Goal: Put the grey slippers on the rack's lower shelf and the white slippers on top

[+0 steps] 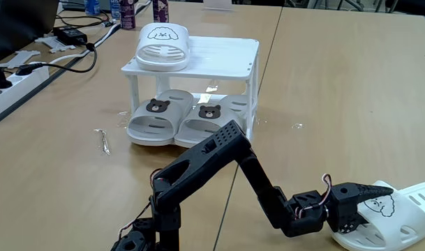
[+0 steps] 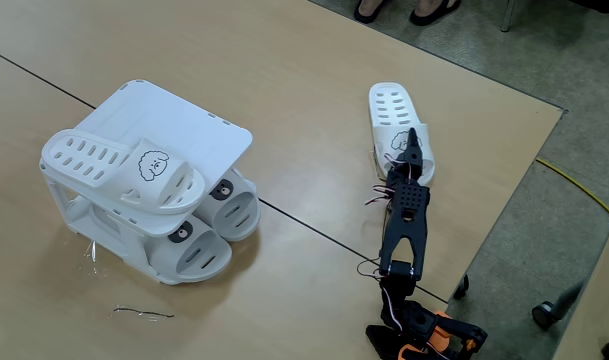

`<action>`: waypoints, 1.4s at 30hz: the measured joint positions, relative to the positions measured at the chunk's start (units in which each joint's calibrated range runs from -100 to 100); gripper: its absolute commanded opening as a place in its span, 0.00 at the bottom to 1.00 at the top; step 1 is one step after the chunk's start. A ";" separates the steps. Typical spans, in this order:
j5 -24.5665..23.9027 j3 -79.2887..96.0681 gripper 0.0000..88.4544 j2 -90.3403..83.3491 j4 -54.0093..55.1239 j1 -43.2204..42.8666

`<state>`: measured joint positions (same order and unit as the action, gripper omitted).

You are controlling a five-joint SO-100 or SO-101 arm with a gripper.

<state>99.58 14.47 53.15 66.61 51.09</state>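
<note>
Bench (image 1: 338, 84) of pale wood, seamed down the middle. Rack (image 1: 229, 52) well in from the near edge, left of the seam in a fixed view. Grey slippers (image 1: 177, 118) both tucked side by side on the lower shelf (image 1: 215, 97), bear faces outward. One white slipper (image 1: 162, 45) already laid on the solid top, toward its left end, right half bare.

Remaining white slipper (image 2: 396, 125) flat on the bench near the edge by the floor, well apart from the rack. Long axis roughly in line with the outstretched arm (image 2: 404, 225), strap end nearest the hand, open-slotted sole running away beyond it.

Hand (image 2: 413, 150) low over the dog-face strap, fingers seemingly straddling or touching it; spread or pinching the strap — could not tell from either fixed view.

Judged: only this slipper left, and a lift followed by a long carry across the bench back to the rack's free half.
</note>
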 measured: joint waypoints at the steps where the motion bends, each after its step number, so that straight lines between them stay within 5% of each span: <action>1: 0.00 -0.45 0.20 0.41 0.00 -0.07; 2: 0.00 -0.72 0.05 0.66 0.00 -0.37; 3: 0.00 -0.81 0.00 0.66 0.00 -0.97; 10: 0.00 -5.48 0.01 0.74 -1.37 -2.70; 19: 0.00 -17.52 0.01 -19.63 -42.83 -2.70; 31: 0.00 -34.95 0.01 -43.88 -82.83 -2.40; 42: 0.00 -37.29 0.01 -64.16 -94.51 -7.12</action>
<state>99.58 -22.82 -11.01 -27.90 43.97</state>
